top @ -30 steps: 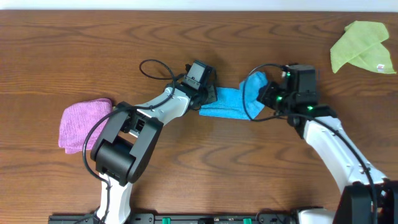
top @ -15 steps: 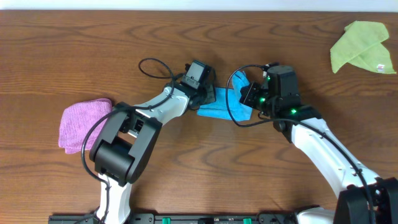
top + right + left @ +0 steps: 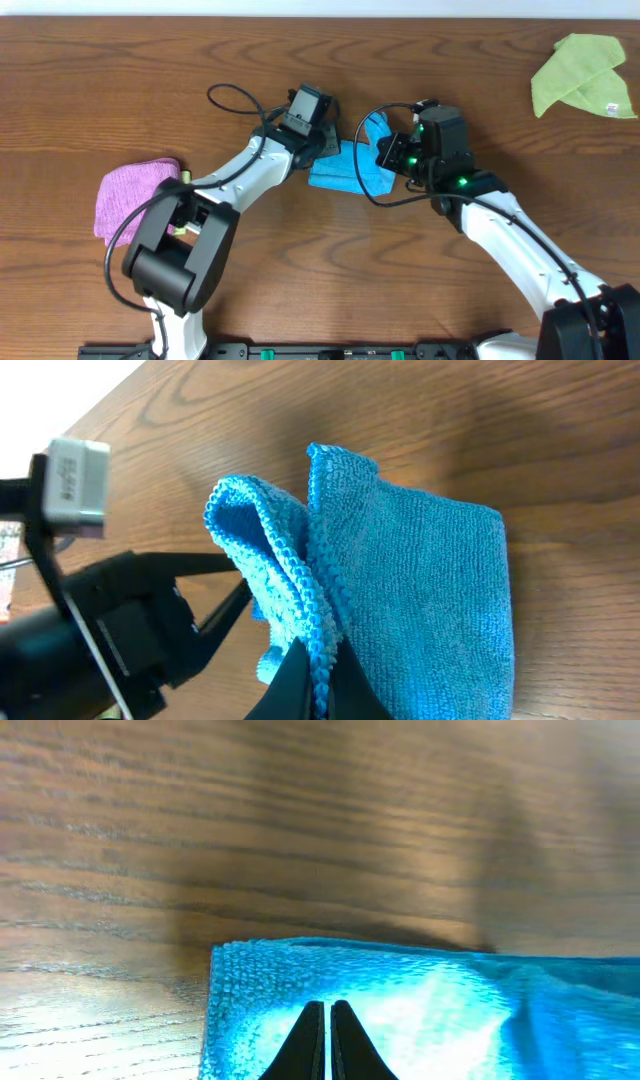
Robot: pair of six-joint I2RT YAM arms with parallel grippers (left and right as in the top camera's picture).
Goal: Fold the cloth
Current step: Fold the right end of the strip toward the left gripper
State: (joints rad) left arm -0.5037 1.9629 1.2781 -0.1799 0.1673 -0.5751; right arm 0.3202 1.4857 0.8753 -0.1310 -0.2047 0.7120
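The blue cloth (image 3: 338, 170) lies partly folded on the wooden table between my two arms. My right gripper (image 3: 386, 152) is shut on a bunched edge of it (image 3: 318, 650) and holds that edge lifted over the flat layer (image 3: 430, 580). My left gripper (image 3: 327, 148) is shut, with its closed fingertips (image 3: 327, 1007) lifted just above the cloth's left part (image 3: 450, 1010) near its corner. No cloth shows between those fingers. The left arm's fingers also show in the right wrist view (image 3: 215, 610).
A pink cloth (image 3: 135, 195) lies folded at the left of the table. A green cloth (image 3: 585, 75) lies at the far right corner. A black cable loop (image 3: 235, 98) sits behind the left wrist.
My right gripper has carried the lifted cloth edge leftward over the flat part. The left gripper and the whole cloth have shifted slightly left and back.
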